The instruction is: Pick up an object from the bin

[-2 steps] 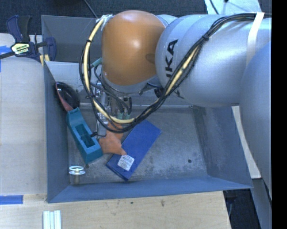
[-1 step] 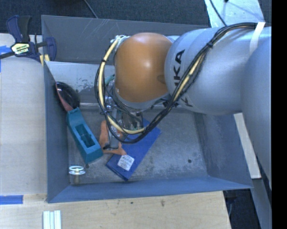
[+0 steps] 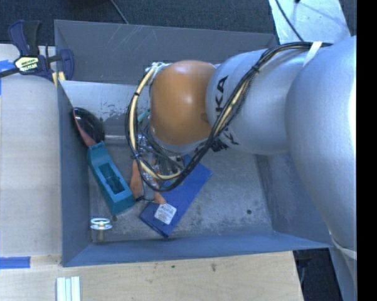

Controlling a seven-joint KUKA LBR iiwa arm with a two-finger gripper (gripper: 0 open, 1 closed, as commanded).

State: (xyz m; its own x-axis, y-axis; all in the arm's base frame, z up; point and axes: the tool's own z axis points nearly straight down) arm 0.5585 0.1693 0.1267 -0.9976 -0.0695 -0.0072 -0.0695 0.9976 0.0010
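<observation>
Low at bin's (image 3: 175,248) left-centre, gripper (image 3: 152,175) betw. teal box (image 3: 111,179) & flat blue pack (image 3: 175,202), its grip state not to tell.

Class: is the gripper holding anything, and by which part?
It cannot be told: the gripper is down between the teal block and the dark blue packet, its tip hidden by the orange cover and cables.

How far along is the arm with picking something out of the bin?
Done: the gripper is down in the bin, between the teal box and the blue labelled packet. In hand: nothing is visibly lifted; its orange cover hides any grip. Left: lifting one thing clear.
</observation>
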